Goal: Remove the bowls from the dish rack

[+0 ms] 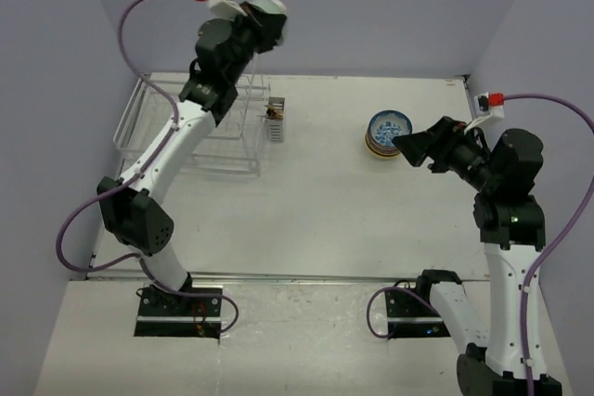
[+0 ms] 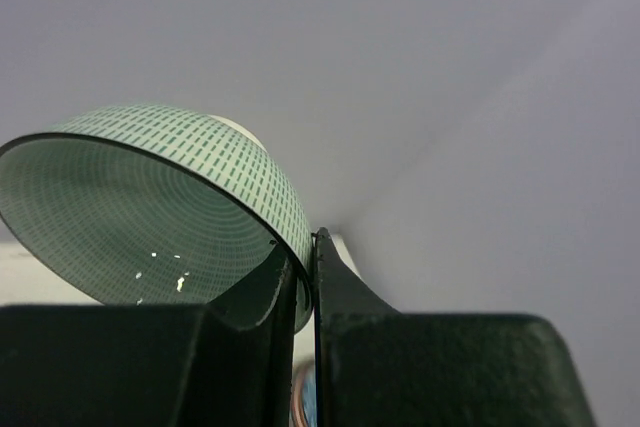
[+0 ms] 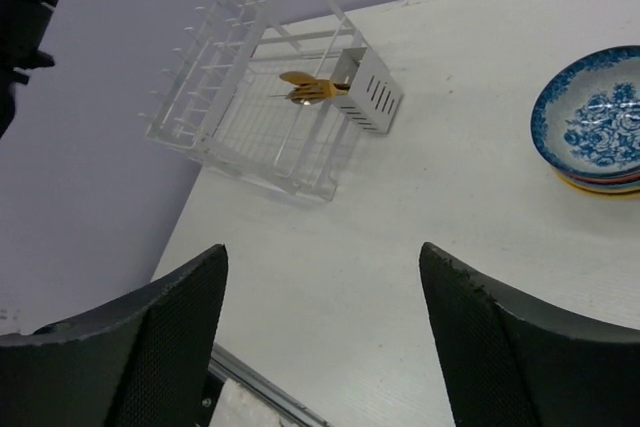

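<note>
Above white wire dish rack (image 3: pixel 250 97): left fingers (image 2: pixel 345 297) clamped on rim of pale green dash-patterned bowl (image 2: pixel 150 197) | right of rack: stack of bowls (image 3: pixel 590 122), blue-patterned on top, on white surface (image 3: pixel 400 217) | right fingers (image 3: pixel 480 317) spread apart, empty

We see a pale green bowl (image 2: pixel 150 197) with dashed rings, tilted and pinched at its rim in the left claw (image 2: pixel 312 247), raised by the white wire dish rack (image 3: pixel 250 107). Well apart on the desk (image 3: pixel 400 227), a blue-patterned bowl (image 3: pixel 590 112) tops a stack (image 3: pixel 600 184).
</note>
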